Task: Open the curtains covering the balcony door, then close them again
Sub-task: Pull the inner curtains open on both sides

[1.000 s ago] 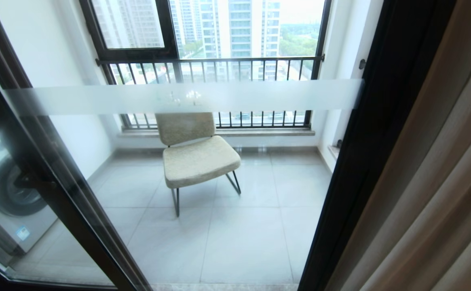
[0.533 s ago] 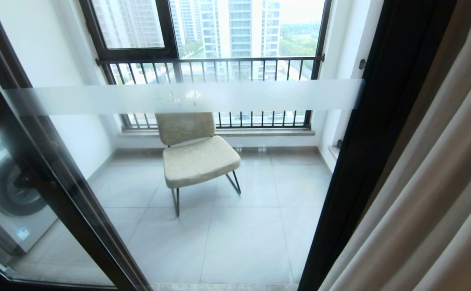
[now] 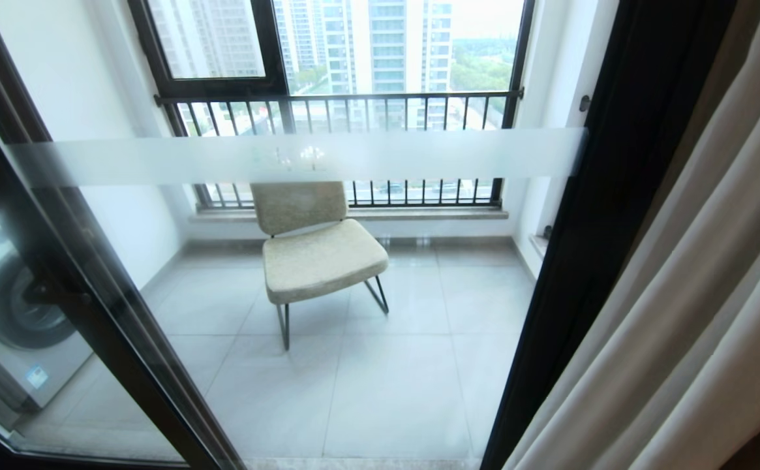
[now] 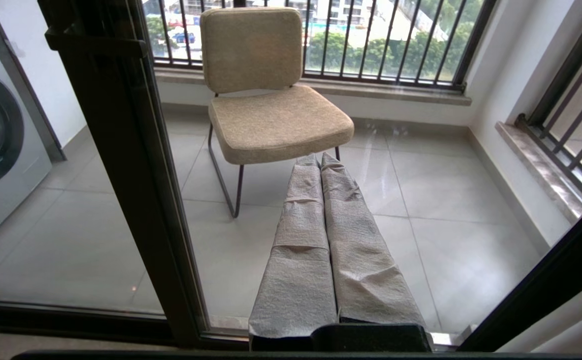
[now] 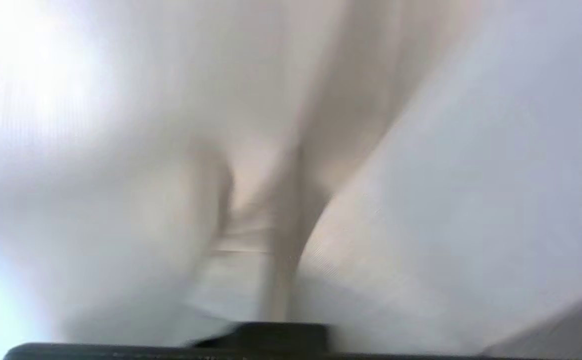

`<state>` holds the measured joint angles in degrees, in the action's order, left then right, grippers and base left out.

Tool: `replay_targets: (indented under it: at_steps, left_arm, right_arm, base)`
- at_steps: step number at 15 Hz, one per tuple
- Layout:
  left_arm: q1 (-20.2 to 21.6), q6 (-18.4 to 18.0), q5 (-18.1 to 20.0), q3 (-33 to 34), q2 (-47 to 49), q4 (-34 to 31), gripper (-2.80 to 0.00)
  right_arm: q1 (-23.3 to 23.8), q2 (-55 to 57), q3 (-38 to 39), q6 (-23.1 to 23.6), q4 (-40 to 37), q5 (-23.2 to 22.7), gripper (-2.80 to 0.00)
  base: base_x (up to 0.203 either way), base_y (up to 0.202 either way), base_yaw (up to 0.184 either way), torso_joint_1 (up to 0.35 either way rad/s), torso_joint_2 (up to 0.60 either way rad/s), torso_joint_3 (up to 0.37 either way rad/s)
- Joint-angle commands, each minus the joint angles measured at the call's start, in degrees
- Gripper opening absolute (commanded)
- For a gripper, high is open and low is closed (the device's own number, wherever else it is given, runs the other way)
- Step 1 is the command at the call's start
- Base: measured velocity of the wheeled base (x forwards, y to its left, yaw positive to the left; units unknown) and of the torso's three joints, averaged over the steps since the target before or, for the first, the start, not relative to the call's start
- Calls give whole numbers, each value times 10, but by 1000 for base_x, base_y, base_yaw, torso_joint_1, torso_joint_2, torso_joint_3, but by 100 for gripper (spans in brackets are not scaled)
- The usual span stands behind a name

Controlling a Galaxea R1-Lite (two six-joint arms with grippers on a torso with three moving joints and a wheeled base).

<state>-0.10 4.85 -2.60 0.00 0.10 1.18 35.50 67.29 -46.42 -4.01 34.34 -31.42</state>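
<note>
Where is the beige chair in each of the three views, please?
Head view: the beige chair stands centre, behind the balcony door glass, under its frosted band.
Left wrist view: the chair is upper centre, beyond the shut left gripper.
Right wrist view: not in it; only blurred curtains.
Shared landmark: the barred railing behind the chair.

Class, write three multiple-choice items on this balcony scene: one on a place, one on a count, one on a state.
1. Where do the curtains hang in the head view?
A. at the right edge
B. across the whole glass
C. at the left edge

2. How many chairs stand on the balcony?
A. none
B. one
C. three

3. How is the left gripper?
A. shut
B. wide open
C. shut on the curtains

Answers:
1 A, the folds hang right of the balcony door frame.
2 B, a single beige chair shows.
3 A, its padded fingers lie pressed together, empty.
</note>
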Motion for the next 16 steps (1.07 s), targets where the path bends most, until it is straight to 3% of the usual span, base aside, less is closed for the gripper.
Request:
replay_targets:
  at_steps: [1, 12, 16]
  left_arm:
    - [0, 1, 0, 0, 0, 0, -280]
    - [-1, 1, 0, 0, 0, 0, -280]
    - [0, 1, 0, 0, 0, 0, -280]
  right_arm:
    - [0, -40, 23, 0, 2, -2, 0]
    - [0, -360, 207, 6, 6, 4, 0]
    - [-25, -444, 262, 70, 12, 4, 0]
  base:
    - [0, 0, 0, 0, 0, 0]
    - [0, 0, 0, 0, 0, 0]
    - [0, 0, 0, 0, 0, 0]
